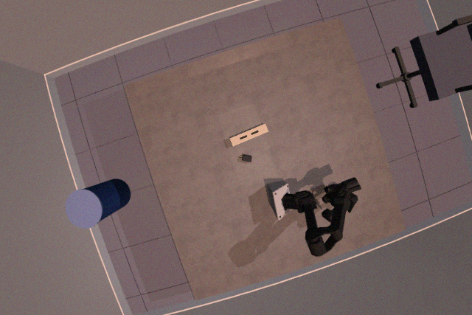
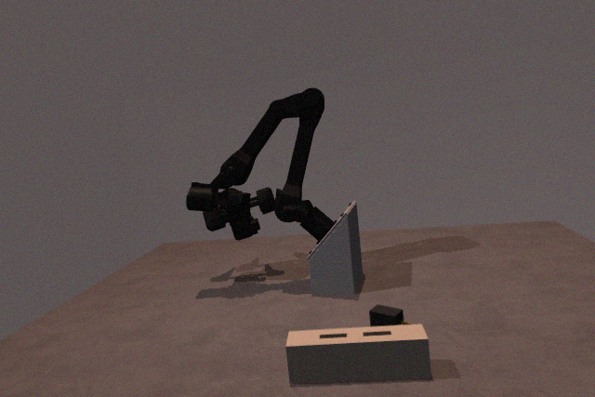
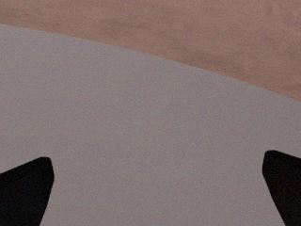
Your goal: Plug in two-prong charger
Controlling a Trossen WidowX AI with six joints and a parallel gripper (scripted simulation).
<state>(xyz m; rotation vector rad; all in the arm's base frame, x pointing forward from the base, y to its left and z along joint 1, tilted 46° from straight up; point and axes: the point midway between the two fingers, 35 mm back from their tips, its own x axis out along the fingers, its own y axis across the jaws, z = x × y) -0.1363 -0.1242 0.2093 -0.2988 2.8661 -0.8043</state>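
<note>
On a brown table (image 1: 304, 75), the charger (image 1: 244, 158) lies beside the power strip (image 1: 249, 134) at centre frame; lower right, the gripper (image 2: 240, 227) hangs wide, empty.

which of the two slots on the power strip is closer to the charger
In the exterior view it is the right-hand slot of the power strip: the black charger lies just behind that end, while the left-hand slot sits further along.

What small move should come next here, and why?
Probably swing the open, empty hand toward the charger. The charger lies unplugged on the table beside the power strip, while the hand hangs folded back near the arm's base, well away from both.
</note>
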